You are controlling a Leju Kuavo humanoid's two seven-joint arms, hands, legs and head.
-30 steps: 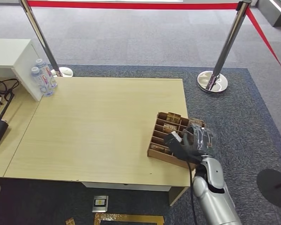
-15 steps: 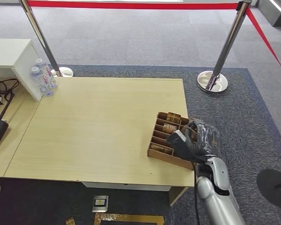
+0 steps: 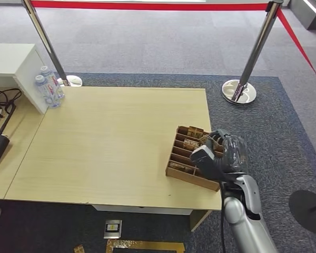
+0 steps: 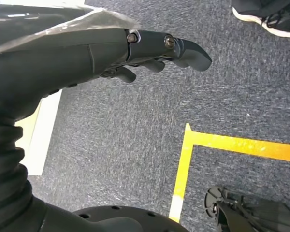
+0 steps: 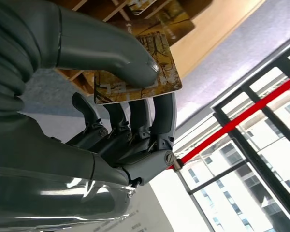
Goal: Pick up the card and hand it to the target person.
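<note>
Right hand [image 5: 110, 121] pinches the card [image 5: 136, 72] between thumb and fingers, above the divided tray [image 3: 180, 171]. Left hand [image 4: 99, 53] hangs, holding nothing, fingers apart. Your next move: lift clear, then find the recipient.

One wooden card tray [image 3: 176, 167], one held card [image 5: 162, 67], two stanchions [image 3: 256, 50], two water bottles [image 3: 49, 87].

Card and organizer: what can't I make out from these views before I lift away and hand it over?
- Card: the thumb covers its middle in the right wrist view; its print is too small to read.
- Right hand hides the wooden organizer's right compartments in the head view.
- Cards left in the slots: too small to count.
- Target person: just a shoe, cut by the edge of the left wrist view, beyond the open left hand.
</note>
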